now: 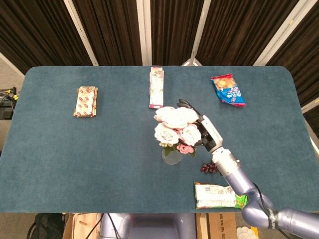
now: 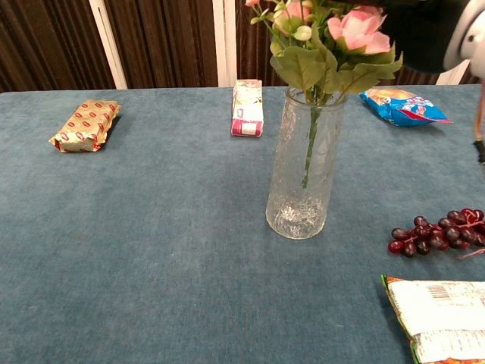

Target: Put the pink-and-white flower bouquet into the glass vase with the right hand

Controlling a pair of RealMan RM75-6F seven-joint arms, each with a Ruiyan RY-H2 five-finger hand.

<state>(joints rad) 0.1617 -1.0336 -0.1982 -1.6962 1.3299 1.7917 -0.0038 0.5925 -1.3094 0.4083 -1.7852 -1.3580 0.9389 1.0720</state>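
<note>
The pink-and-white flower bouquet (image 1: 175, 127) stands in the glass vase (image 1: 172, 155) near the table's middle. In the chest view its green stems run down inside the vase (image 2: 303, 167), ending above the bottom, with the blooms and leaves (image 2: 333, 42) spreading over the rim. My right hand (image 1: 201, 128) is against the right side of the flower heads, its dark fingers (image 1: 187, 105) stretched out past the far side of the blooms, not wrapped around the stems. The chest view shows only a dark part of this hand (image 2: 424, 34) at the top right. My left hand is not visible.
A bunch of dark grapes (image 1: 210, 168) lies just right of the vase, under my forearm, with a snack packet (image 1: 217, 195) at the near edge. Further off lie a tan packet (image 1: 85, 101), a long pink box (image 1: 156, 86) and a blue-and-red bag (image 1: 228, 89).
</note>
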